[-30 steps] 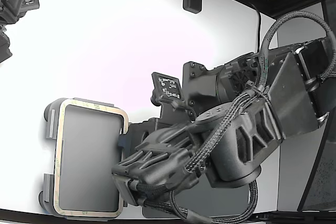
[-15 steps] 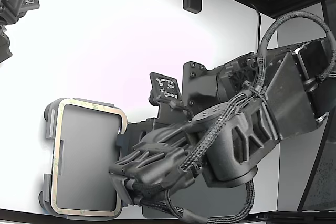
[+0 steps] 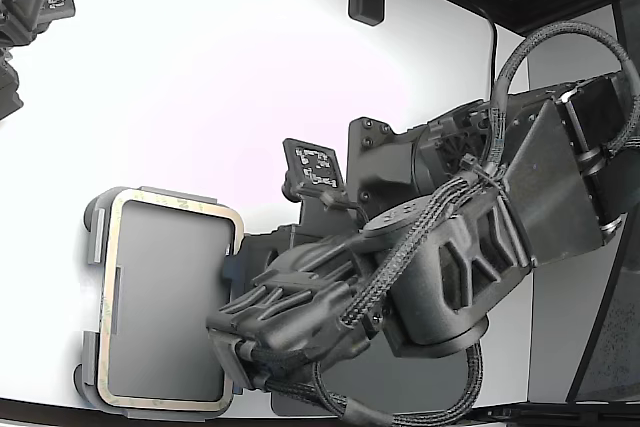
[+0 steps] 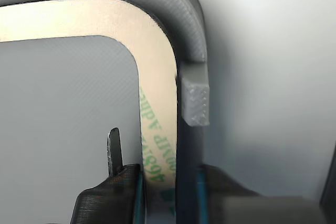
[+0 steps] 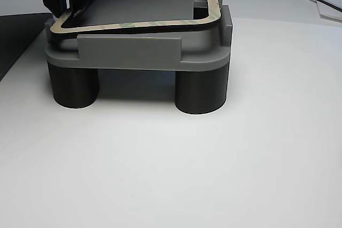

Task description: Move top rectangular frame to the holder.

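My gripper [image 4: 157,182] straddles one long side of the frame [image 4: 157,124], a finger on each side, though I cannot tell if it pinches. The frame lies on the holder [image 3: 92,247], at the exterior view's lower left, on the white table [image 3: 200,97].

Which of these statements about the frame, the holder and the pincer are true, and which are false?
1. The beige frame lies on the light grey holder. True.
2. The holder rests flat on the white table. False: it stands raised on dark round feet.
3. The middle of the frame is open. True: grey surface shows through it.
4. The pincer is far from the frame. False: its fingers straddle the frame's edge.
5. The frame's strip bears red print. False: the print is green.
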Available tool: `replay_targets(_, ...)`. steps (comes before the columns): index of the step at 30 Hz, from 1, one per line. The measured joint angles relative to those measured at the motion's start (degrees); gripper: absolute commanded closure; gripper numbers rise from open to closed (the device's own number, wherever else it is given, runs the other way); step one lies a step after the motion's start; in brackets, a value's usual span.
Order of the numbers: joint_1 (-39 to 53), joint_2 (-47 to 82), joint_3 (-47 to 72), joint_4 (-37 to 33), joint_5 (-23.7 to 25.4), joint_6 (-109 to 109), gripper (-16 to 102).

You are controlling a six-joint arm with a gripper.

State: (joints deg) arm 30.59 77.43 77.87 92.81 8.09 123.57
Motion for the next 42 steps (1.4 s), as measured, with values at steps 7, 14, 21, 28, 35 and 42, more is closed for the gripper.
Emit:
replay_targets(7,0.18,0.09,-3.34,1.41,5.36,-4.92,-14)
replay_targets(14,0.44,10.28,0.79,-0.35,22.68,-26.89,-14)
replay_targets(21,-5.89,30.32,17.31,-16.44,29.97,-59.85,-14)
replay_targets(28,-16.0,55.9,42.45,-33.93,16.17,-90.35,-14)
replay_targets(35,-27.07,78.31,62.49,-37.71,3.34,-112.5,-14)
replay_targets(42,-28.04,90.44,74.27,-36.56,1.32,-115.84,-14)
